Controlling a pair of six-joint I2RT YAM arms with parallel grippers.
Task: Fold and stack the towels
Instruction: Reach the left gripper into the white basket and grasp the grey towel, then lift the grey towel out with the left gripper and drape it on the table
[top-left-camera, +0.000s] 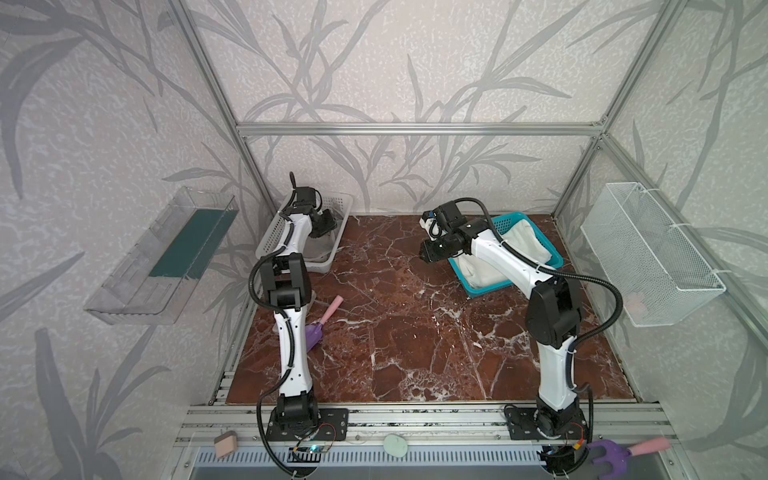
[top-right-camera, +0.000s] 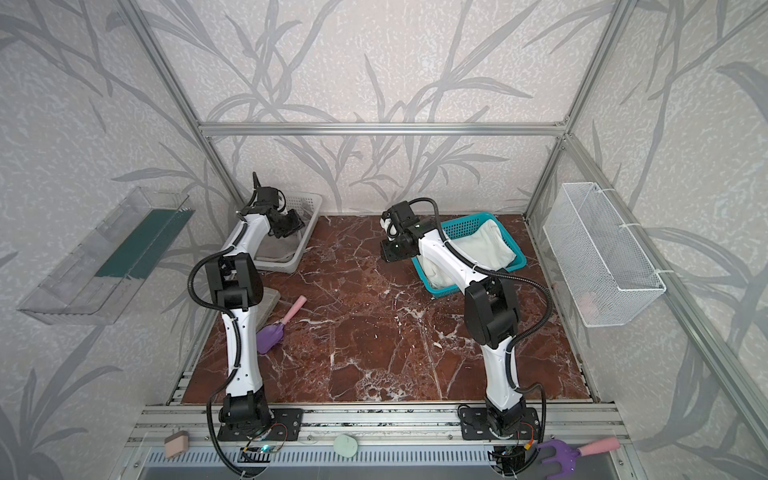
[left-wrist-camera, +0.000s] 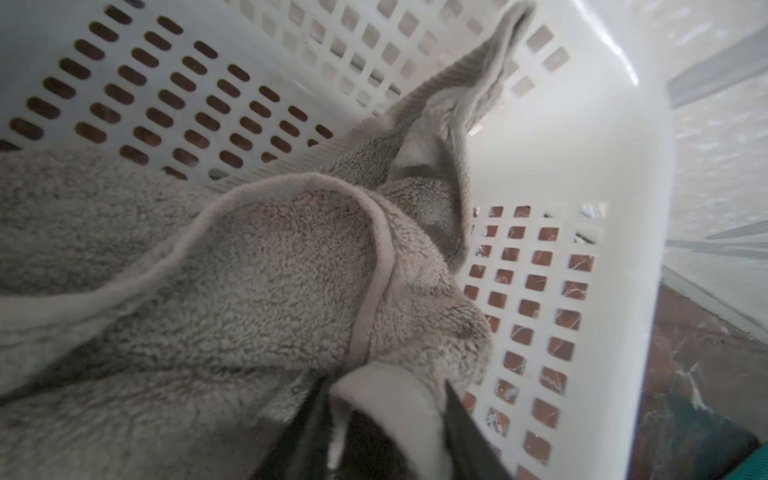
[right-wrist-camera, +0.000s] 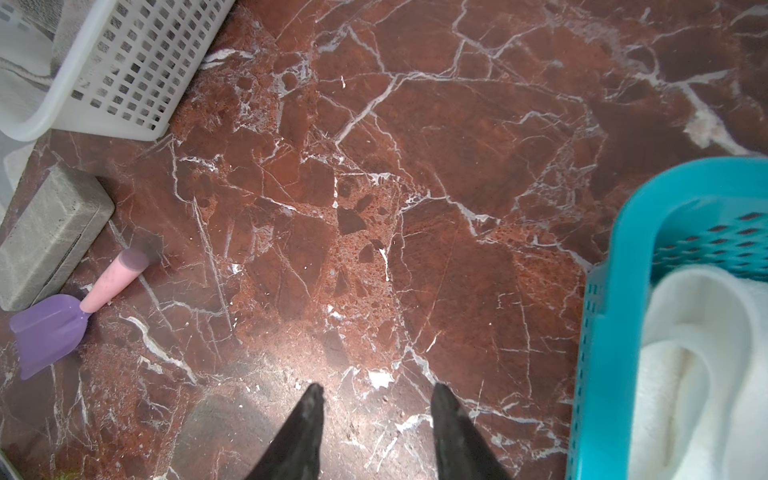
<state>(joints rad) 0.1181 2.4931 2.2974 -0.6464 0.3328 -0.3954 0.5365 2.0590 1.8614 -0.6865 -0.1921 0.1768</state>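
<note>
Now left claw pinches grey towel inside white basket; white towel fills teal basket; right claw spread.

Two black fingers of the right gripper stand apart with nothing between them, above a red-brown stone table with white cracks. Near them is a blue-green plastic basket with little holes, and a soft white towel lies bunched up inside it. Across the table sits a white plastic basket with square holes, a bit of grey fluffy towel in it, and close by a flat grey block lies just beside a purple toy scoop with a pink handle.
</note>
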